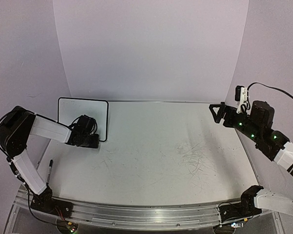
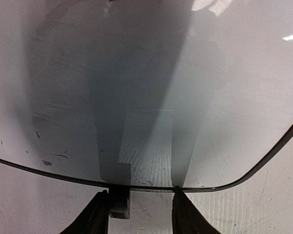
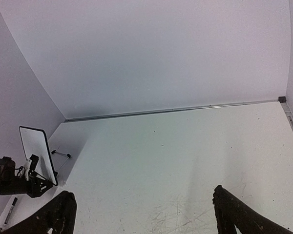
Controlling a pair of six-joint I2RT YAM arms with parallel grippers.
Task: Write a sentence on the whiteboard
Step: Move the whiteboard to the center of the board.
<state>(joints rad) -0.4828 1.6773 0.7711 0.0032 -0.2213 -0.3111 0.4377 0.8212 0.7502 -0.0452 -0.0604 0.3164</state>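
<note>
The whiteboard (image 1: 83, 114) stands at the table's far left, a glossy white panel in a thin black frame. The sentence is out of view: the board's face (image 2: 146, 97) shows only reflections and small specks. My left gripper (image 1: 95, 141) sits at the board's lower right corner. In the left wrist view its fingers (image 2: 140, 195) stand apart just below the bottom frame edge, and a small black foot (image 2: 119, 202) lies against the left finger. My right gripper (image 1: 217, 111) hangs open high at the far right, with nothing between its fingers (image 3: 142, 195). The board (image 3: 36, 146) appears small at the left of the right wrist view.
A black marker (image 1: 49, 170) lies on the table near the left arm's base, also in the right wrist view as the marker (image 3: 10, 209). Grey scratch marks (image 1: 195, 156) cover the tabletop's right middle. A metal rail (image 1: 136, 214) runs along the near edge.
</note>
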